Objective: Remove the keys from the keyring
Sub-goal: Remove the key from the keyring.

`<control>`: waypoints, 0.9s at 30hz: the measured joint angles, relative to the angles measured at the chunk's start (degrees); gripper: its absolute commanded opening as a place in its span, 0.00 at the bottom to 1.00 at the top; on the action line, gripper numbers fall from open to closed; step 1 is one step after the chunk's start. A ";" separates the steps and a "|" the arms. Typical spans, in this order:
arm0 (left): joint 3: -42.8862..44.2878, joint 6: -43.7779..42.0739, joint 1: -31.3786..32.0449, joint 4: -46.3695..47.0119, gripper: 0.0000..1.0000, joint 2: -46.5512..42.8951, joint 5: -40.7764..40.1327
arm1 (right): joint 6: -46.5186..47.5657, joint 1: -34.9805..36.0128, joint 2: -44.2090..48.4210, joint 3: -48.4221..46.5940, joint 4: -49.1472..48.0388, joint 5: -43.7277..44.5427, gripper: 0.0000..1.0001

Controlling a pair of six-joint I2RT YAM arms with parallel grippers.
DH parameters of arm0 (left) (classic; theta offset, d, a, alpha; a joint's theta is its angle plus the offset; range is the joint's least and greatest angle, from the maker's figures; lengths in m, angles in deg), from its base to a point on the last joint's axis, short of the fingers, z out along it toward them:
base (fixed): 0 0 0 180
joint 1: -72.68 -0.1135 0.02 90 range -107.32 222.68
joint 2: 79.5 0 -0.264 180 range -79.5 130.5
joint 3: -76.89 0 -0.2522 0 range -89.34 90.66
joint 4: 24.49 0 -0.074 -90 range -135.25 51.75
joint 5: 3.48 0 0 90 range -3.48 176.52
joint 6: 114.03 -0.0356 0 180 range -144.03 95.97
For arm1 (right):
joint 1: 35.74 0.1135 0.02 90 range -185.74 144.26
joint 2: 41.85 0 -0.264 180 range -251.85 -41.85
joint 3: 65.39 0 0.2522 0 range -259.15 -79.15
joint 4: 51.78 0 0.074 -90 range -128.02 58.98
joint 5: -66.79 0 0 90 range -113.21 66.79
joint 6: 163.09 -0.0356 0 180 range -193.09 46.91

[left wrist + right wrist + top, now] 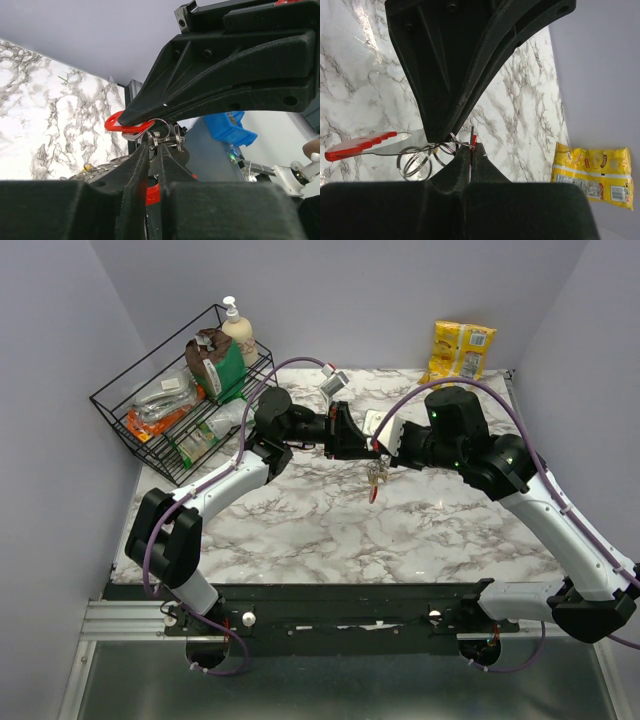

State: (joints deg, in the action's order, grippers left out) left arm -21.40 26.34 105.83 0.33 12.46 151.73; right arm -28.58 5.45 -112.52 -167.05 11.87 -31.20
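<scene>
We see both arms meeting in mid-air over the middle of the marble worktop (300, 530), with the keys (375, 480) dangling in a bunch between and just below them, clear of the surface. The right jaws are pressed together on a red-headed key. The left jaws stand a narrow gap apart, with the thin metal ring between their tips. We cannot tell whether they actually pinch it. From the right wrist we make out a red-headed key (355, 145) sticking out sideways and several wire rings (415, 162) hanging beside it, all still threaded together.
</scene>
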 measured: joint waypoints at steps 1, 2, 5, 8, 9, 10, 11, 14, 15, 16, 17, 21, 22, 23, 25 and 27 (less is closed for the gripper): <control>0.00 0.04 0.00 0.15 0.07 0.00 0.00 | 0.00 0.00 0.00 0.02 -0.11 0.07 0.01; 0.00 0.04 0.00 0.31 0.05 0.00 0.00 | 0.00 0.00 0.00 0.11 -0.17 0.26 0.01; 0.00 0.07 0.00 0.37 0.00 0.00 0.00 | 0.00 -0.11 0.26 0.94 -0.83 0.81 0.01; -0.04 0.07 0.00 0.31 0.00 0.02 0.04 | 0.07 -0.55 1.29 2.54 -1.79 1.31 0.01; -0.04 0.07 0.00 0.33 0.00 0.02 0.07 | 0.07 -0.76 1.73 3.08 -2.03 1.44 0.01; -0.04 0.09 0.00 0.33 0.00 0.02 0.09 | 0.09 -0.94 2.12 3.56 -2.21 1.64 0.01; -0.04 0.24 0.00 0.37 0.00 0.02 0.11 | 0.11 -1.18 2.51 4.07 -2.43 1.79 0.01; -0.04 0.92 0.00 0.96 0.00 0.02 0.22 | 0.31 -1.64 3.69 5.73 -3.08 2.25 0.01; -0.04 1.36 -0.02 1.42 0.00 0.02 0.22 | 0.37 -1.79 4.04 6.38 -3.45 2.27 0.01; -0.04 1.77 -0.02 2.05 0.00 0.04 0.22 | 0.44 -1.92 4.39 6.97 -3.61 2.32 0.01; -0.04 2.08 -0.02 2.43 0.00 0.04 0.20 | 0.50 -1.95 4.70 7.43 -3.72 2.29 0.01; -0.07 4.07 -0.02 4.68 0.00 0.24 0.22 | 0.55 -1.95 5.68 8.81 -4.46 2.27 0.01; -0.15 4.44 -0.02 5.25 0.00 0.28 0.20 | 0.59 -1.95 5.88 9.09 -4.57 2.21 0.01; -0.20 4.85 -0.02 5.70 0.00 0.31 0.22 | 0.68 -1.95 6.08 9.38 -4.76 2.16 0.01; -0.26 5.70 -0.02 6.67 0.00 0.50 0.22 | 0.98 -1.95 6.29 9.92 -5.07 1.95 0.01; -0.37 6.49 -0.02 7.56 0.00 0.74 0.22 | 1.18 -1.95 6.45 10.64 -5.31 1.60 0.01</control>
State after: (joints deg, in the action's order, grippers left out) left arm -21.77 32.83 105.80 7.90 13.21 151.95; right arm -27.40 3.51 -106.08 -156.40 6.56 -29.60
